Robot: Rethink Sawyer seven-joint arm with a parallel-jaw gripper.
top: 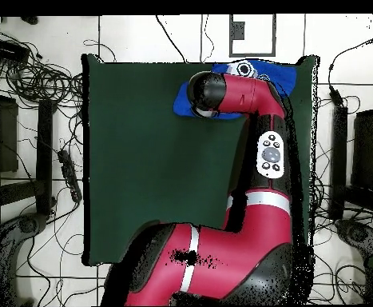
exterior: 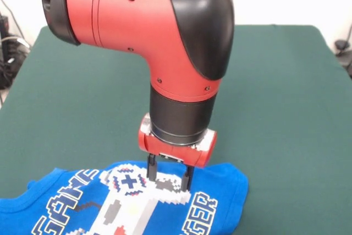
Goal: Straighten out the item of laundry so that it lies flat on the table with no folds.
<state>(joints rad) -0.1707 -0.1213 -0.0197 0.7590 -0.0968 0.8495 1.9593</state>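
Blue T-shirt point(exterior: 71, 207) (white-grey print), green table point(exterior: 275, 108).

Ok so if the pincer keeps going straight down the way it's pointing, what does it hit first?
The blue T-shirt. The pincer points straight down with its open tips at the controller print, apparently at or just above the cloth; contact is hard to judge. Under the shirt lies the green table.

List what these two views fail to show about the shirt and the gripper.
- Shirt, front view: lower part cut off by the bottom edge; lettering incomplete.
- Shirt, overhead view: mostly hidden under the arm; folds unreadable.
- Gripper, overhead view: hidden beneath the arm.
- Front view: whether the open fingertips touch cloth is unclear.
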